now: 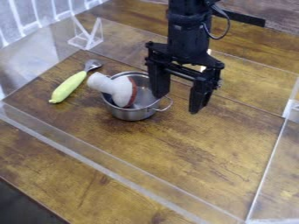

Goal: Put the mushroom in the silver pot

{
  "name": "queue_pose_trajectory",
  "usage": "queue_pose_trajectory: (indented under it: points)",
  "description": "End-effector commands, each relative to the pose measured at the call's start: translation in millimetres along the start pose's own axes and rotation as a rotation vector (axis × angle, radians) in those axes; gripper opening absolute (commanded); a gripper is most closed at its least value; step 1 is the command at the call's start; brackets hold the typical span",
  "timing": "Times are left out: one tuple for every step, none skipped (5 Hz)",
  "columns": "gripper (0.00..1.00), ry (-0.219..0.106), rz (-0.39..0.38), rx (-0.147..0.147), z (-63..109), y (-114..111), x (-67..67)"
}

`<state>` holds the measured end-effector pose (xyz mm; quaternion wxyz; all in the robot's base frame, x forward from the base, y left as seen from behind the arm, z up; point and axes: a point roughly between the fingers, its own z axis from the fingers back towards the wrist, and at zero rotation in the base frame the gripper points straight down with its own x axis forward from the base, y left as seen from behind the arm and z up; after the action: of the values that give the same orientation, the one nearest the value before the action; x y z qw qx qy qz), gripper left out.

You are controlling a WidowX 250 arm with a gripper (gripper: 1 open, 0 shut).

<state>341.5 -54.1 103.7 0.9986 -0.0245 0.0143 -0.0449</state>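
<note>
My fingers [177, 98] are released beside the silver pot [136, 107] — I should retreat straight up, sparing the mushroom [114, 87].

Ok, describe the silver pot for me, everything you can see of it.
The silver pot is small, round and shiny, apparently metal, with low walls and a thin looped handle on the side toward the gripper. It stands upright on the wooden table. The white mushroom leans in it, one end past the rim.
</note>
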Motion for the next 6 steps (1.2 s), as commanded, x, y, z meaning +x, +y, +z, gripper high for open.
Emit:
queue_pose_trajectory:
  points:
    - [1.00, -0.099, 0.023, -0.011, 36.0, 6.2, 2.1]
    - [1.00, -0.101, 0.020, -0.018, 44.3, 1.8, 13.0]
    - [1.00, -0.104, 0.001, -0.030, 45.7, -9.9, 18.9]
    - [1.00, -0.081, -0.042, -0.032, 36.9, -14.6, 18.2]
    - [1.00, -0.057, -0.080, -0.036, 28.3, -19.5, 13.7]
    - [1.00, -0.028, -0.146, -0.036, 23.7, -13.2, 7.0]
